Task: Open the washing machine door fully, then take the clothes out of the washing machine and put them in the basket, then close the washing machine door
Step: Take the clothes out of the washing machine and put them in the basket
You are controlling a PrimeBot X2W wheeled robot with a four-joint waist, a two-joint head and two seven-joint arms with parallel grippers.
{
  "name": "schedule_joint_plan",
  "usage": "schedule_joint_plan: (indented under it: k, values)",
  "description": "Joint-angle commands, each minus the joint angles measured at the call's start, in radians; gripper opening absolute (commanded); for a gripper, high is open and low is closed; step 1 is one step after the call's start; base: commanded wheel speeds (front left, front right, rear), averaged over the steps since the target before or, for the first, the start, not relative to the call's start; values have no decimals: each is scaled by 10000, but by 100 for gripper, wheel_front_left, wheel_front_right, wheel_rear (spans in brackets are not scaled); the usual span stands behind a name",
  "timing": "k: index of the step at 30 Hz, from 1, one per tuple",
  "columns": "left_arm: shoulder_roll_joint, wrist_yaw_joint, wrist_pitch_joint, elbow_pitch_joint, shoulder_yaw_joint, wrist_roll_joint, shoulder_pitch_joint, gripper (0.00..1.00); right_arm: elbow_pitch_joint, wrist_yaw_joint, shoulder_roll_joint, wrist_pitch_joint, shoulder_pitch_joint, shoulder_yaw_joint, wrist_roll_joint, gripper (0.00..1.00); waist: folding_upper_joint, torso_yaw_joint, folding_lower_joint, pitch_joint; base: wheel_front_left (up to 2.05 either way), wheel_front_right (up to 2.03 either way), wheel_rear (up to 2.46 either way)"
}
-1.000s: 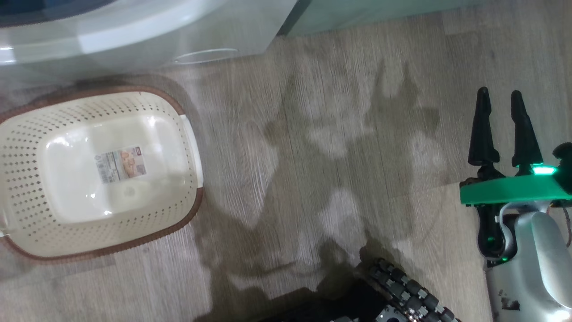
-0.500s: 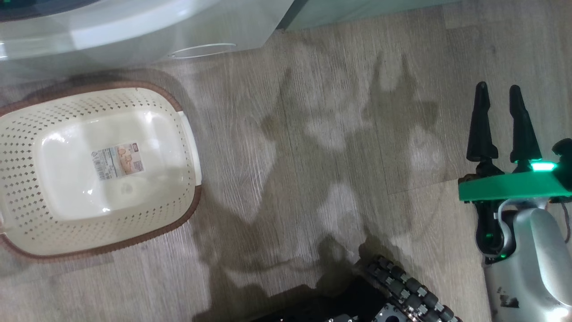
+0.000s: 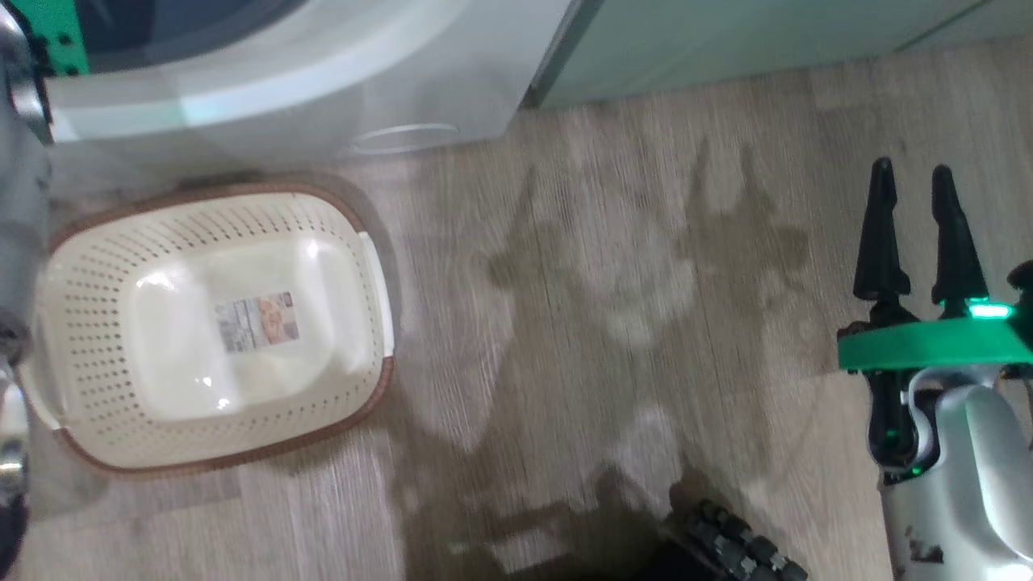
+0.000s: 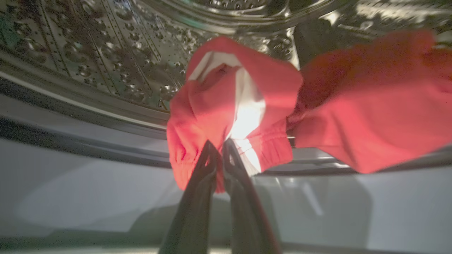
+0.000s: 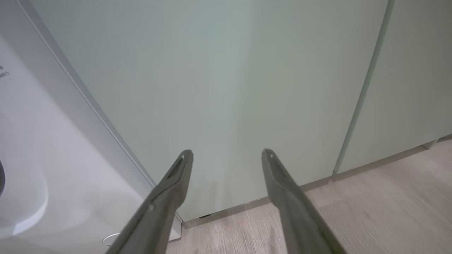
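The robot's left fingers pinch shut on a fold of the red clothes at the mouth of the washing machine drum. Its right fingers hang spread apart, holding nothing, above the wood floor. The basket stands on that floor just before the washing machine.

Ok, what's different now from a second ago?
The left gripper has closed on the clothes at the mouth of the washing machine. The head camera shifted, bringing the left arm's green wrist into its top left corner. Unchanged: the basket, empty and in its place on the floor; the right gripper, open.
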Motion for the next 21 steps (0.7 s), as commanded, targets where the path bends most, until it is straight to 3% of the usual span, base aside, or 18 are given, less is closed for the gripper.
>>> schedule_joint_plan:
  k: [1, 5, 8, 11, 21]
  values:
    - [343, -36, -157, -247, 113, -61, -7, 0, -203, -7, -92, -107, 406, 109, -54, 100, -1, 157, -1, -367, 0, 0, 0]
    - [137, -535, -920, -226, 311, -470, 674, 0, -69, -7, -162, -107, 694, 92, -55, 100, -1, 346, -1, -1106, 0, 0, 0]
    - [-554, -627, -1664, -213, 463, -807, 1601, 0, 23, -7, -250, -107, 976, 42, -46, 100, -1, 516, -1, -1759, 0, 0, 0]
    - [-847, -894, -2177, -202, 514, -1011, 2456, 0, 86, -7, -346, -107, 1290, -10, -46, 100, -1, 691, -1, -2384, 0, 0, 0]
    - [-1442, -1605, -2961, -183, 488, -1423, 4543, 0, 186, -7, -594, -107, 2174, -309, 17, 100, -1, 1399, -1, -3736, 0, 0, 0]
